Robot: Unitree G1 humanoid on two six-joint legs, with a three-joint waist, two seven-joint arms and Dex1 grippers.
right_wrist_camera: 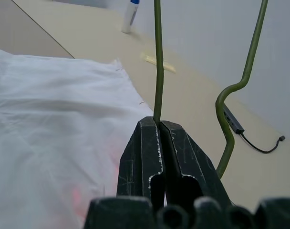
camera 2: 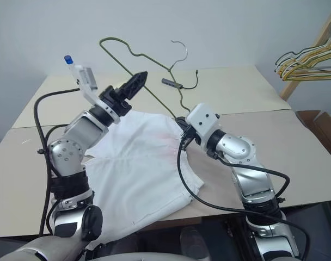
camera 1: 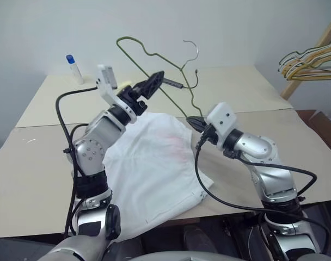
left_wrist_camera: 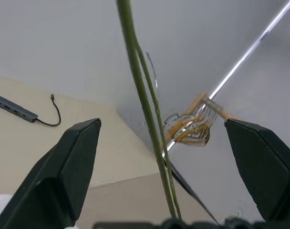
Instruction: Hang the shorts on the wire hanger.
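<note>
The left gripper (camera 1: pixel 154 82) hangs above the table (camera 1: pixel 46 163) at 11 o'clock of the shorts (camera 1: pixel 154 168), fingers released, straddling the wire hanger (camera 1: pixel 149 54) without contact. The shorts lie flat at table centre. The right gripper (right_wrist_camera: pixel 159 126), at 3 o'clock of the waistband, is clenched on the hanger's wire, holding it raised

Shorts (camera 1: pixel 154 163) flat; wire hanger (camera 1: pixel 154 57) raised

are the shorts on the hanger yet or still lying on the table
Still on the table: the shorts lie spread flat, while the right gripper holds the wire hanger raised above them.
</note>
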